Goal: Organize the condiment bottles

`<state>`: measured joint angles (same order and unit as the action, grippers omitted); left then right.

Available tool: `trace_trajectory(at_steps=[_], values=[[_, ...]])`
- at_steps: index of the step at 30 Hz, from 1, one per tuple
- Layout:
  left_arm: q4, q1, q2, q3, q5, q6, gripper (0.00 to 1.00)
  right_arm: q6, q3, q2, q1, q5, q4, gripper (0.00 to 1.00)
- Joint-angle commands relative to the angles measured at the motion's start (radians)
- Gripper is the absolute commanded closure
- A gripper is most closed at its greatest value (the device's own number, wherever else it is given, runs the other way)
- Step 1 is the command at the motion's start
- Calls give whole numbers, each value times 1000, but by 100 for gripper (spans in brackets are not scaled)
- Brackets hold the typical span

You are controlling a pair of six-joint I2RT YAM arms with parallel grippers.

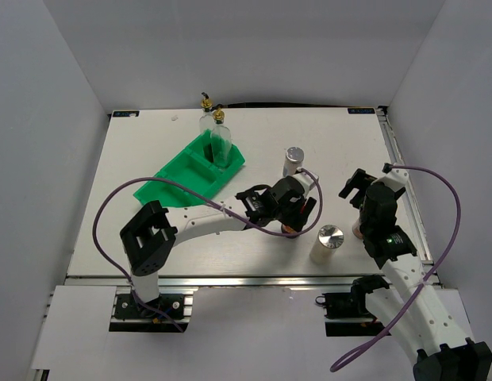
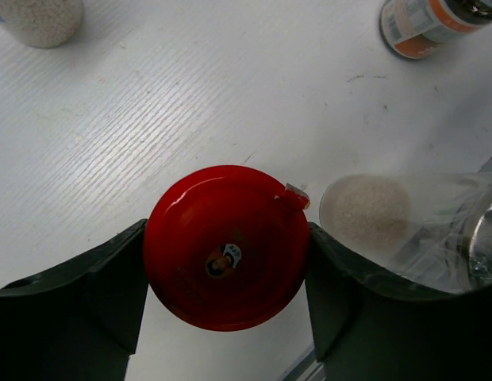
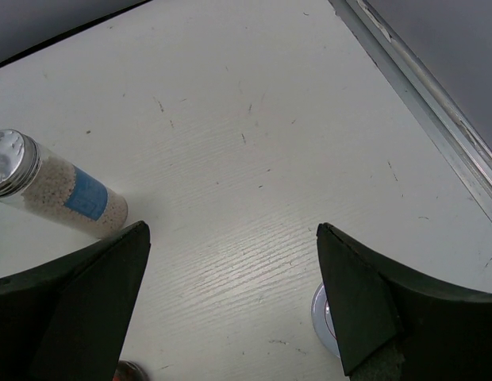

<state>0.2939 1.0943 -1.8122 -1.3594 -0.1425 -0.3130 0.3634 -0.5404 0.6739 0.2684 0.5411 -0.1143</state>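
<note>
My left gripper [image 2: 227, 262] is shut on the red-lidded dark jar [image 2: 226, 246], one finger against each side of its lid; in the top view it [image 1: 292, 216] is at mid-table. One silver-capped shaker [image 1: 328, 242] stands just right of it [image 2: 365, 213], the other [image 1: 294, 159] behind it [image 3: 59, 189]. My right gripper [image 1: 355, 187] is open and empty [image 3: 230, 305] over bare table. The white-lidded small jar [image 3: 324, 317] peeks out beside its right finger [image 2: 424, 24]. Two clear glass bottles with gold pourers [image 1: 220, 141] [image 1: 205, 117] stand at the tray's far end.
The green compartmented tray [image 1: 186, 176] lies at the left-centre, running diagonally. White walls surround the table. A raised rail [image 3: 420, 87] runs along the table's right edge, close to my right arm. A purple cable [image 1: 111, 206] loops over the left side.
</note>
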Motion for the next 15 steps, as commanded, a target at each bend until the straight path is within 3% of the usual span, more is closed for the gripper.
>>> trace_trajectory(at_steps=[1,6,9,15], values=[[14,7,4,-53,-22,14,32,6,8,-7,-6,19,41,11],[8,7,1,-58,-28,18,66,0,10,-4,-5,10,44,10],[25,7,20,-63,-86,14,97,-1,10,-7,-6,3,45,10],[33,-14,210,29,-337,-18,100,-4,13,-10,-8,2,45,10]])
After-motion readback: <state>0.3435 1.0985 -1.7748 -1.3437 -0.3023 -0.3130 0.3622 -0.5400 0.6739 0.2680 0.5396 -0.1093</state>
